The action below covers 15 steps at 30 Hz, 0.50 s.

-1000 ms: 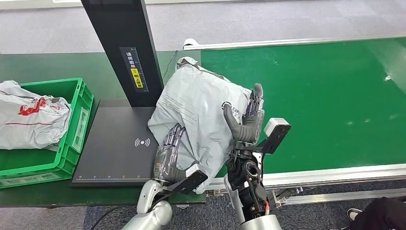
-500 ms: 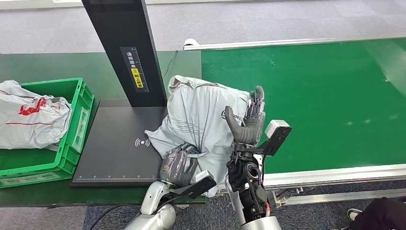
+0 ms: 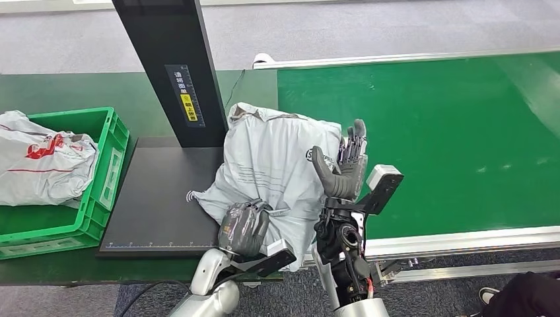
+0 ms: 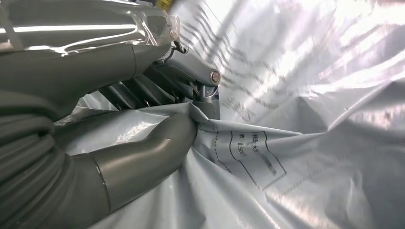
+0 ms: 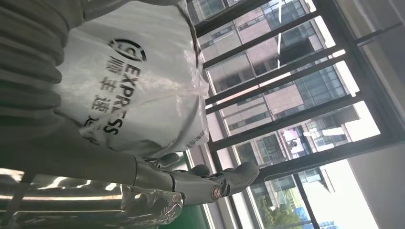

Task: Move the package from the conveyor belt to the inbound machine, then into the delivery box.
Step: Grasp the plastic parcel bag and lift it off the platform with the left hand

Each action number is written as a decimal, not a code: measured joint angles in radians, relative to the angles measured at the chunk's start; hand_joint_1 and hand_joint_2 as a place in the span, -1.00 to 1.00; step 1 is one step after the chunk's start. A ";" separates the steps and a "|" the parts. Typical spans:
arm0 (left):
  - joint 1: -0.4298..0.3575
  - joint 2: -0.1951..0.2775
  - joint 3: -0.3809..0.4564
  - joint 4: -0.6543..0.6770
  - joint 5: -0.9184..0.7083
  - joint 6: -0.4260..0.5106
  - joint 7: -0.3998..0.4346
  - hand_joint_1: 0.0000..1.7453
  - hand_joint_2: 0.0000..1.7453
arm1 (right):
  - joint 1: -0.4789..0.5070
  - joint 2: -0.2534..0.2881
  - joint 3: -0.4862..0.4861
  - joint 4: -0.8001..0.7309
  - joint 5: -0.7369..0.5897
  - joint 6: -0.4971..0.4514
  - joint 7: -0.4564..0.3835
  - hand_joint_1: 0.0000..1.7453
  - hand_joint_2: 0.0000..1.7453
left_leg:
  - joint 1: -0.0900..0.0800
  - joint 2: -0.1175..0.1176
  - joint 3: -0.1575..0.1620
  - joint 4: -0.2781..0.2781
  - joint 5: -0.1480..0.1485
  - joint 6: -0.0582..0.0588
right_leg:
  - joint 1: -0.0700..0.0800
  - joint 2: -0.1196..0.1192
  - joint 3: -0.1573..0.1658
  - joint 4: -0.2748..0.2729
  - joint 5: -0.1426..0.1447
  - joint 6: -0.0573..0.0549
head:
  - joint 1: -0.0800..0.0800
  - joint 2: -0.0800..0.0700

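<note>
Gripping a fold of the package (image 3: 277, 165) with my left hand (image 3: 244, 228), I let it straddle the conveyor belt (image 3: 449, 132) and inbound machine (image 3: 158, 198). My right hand (image 3: 343, 165) rests open-fingered against its side, steadying the slack bag.

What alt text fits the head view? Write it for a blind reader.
A crumpled grey plastic mailer package lies half on a flat black scanner plate, half on a green conveyor belt. The left hand grips its near edge; the right hand rests against its side.
</note>
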 joint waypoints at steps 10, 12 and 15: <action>0.011 -0.001 0.076 -0.049 -0.007 0.002 -0.008 1.00 1.00 | 0.000 0.000 -0.002 0.000 0.002 0.000 0.000 -1.00 1.00 | 0.000 0.000 0.000 0.000 0.000 0.000 | 0.000 0.000 0.000 0.000 0.000 0.000 | 0.000 0.000; 0.012 -0.001 0.081 -0.053 -0.007 0.002 -0.008 1.00 1.00 | 0.000 0.000 -0.002 0.000 0.002 0.000 0.000 -1.00 1.00 | 0.000 0.000 0.000 0.000 0.000 0.000 | 0.000 0.000 0.000 0.000 0.000 0.000 | 0.000 0.000; 0.014 -0.002 0.087 -0.054 -0.007 0.002 -0.008 1.00 1.00 | 0.000 0.000 -0.002 0.000 0.002 0.000 0.000 -1.00 1.00 | 0.000 0.000 0.000 0.000 0.000 0.000 | 0.000 0.000 0.000 0.000 0.000 0.000 | 0.000 0.000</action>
